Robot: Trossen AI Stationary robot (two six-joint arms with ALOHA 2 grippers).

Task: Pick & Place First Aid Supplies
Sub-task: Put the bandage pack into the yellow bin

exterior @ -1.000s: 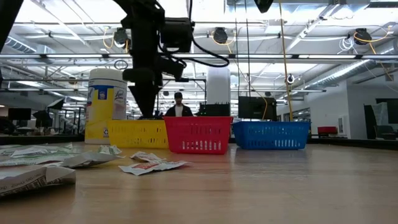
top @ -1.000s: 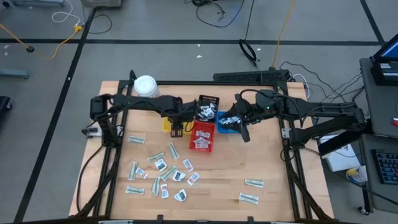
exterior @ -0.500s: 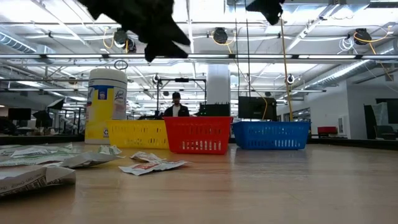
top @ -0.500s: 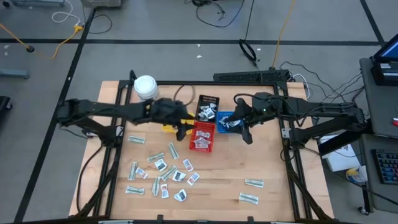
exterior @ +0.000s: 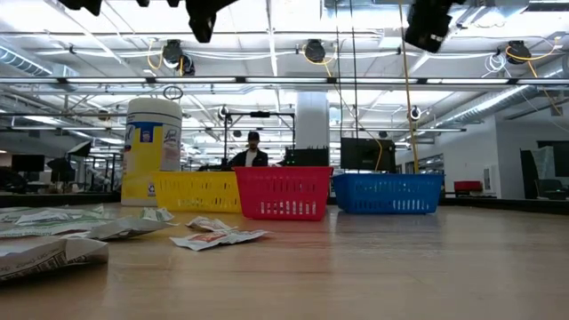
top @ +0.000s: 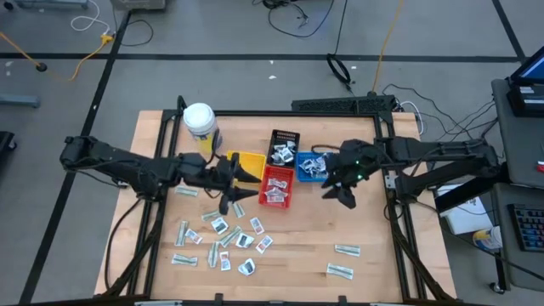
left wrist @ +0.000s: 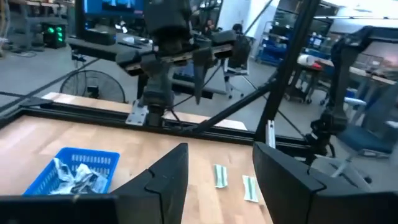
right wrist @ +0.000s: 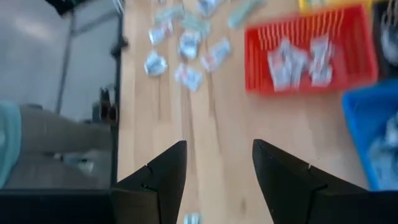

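Note:
The first aid supplies [top: 223,234] lie as several flat packets loose on the wooden table, near its front left. Two more packets [top: 342,260] lie at the front right, and others fill the red tray [top: 276,185], blue tray [top: 310,166] and black tray [top: 285,143]. My left gripper [top: 236,189] hangs open and level above the table, just nearer than the yellow tray [top: 248,161], with nothing between its fingers [left wrist: 219,155]. My right gripper [top: 344,194] hangs open beside the blue tray, slanting down, also with nothing between its fingers [right wrist: 219,149].
A white jar with a yellow label [top: 199,119] stands at the back left, beside the yellow tray [exterior: 197,191]. The four trays sit in a group at the table's middle back. Bare wood lies between the packet heap and the two packets at the front right.
My left gripper has risen out of the yellow tray, drawn back toward the table's near edge, and tipped from pointing down to level. My right gripper has drifted toward the near edge beside the blue tray and tipped further downward.

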